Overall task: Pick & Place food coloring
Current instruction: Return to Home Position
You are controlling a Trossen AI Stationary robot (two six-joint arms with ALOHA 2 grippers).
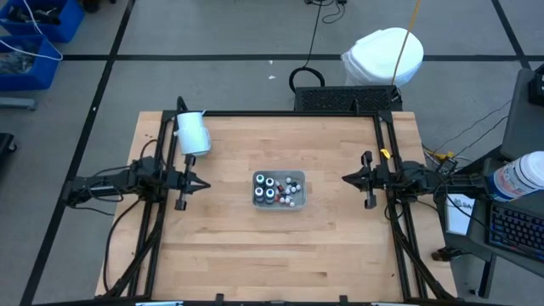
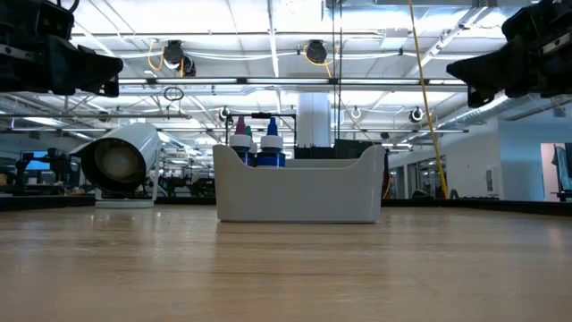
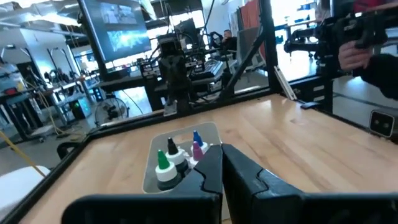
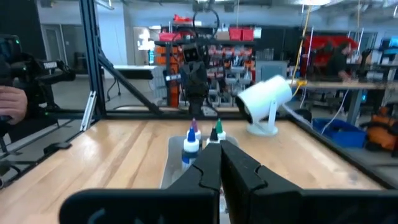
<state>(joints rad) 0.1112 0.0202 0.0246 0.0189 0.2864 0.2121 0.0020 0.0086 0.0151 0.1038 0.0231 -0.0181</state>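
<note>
Wooden worktop (image 1: 272,255) carried the grey tray (image 2: 295,192) at centre; the food coloring bottles (image 1: 272,189) stood inside it. Left pincer (image 1: 205,182) and right pincer (image 1: 345,178) hovered either side, well apart from tray, both clenched, empty. White cylinder (image 1: 192,132) lay near left arm.

**Arm and gripper finish, both sides**
The left arm (image 1: 119,182) and right arm (image 1: 421,177) were matte black, built of slim jointed links, each with a short cross-member at the wrist. The left gripper (image 3: 222,149) and right gripper (image 4: 221,144) each carried two dark, wedge-shaped fingers (image 3: 252,182) that tapered to narrow tips.
</note>
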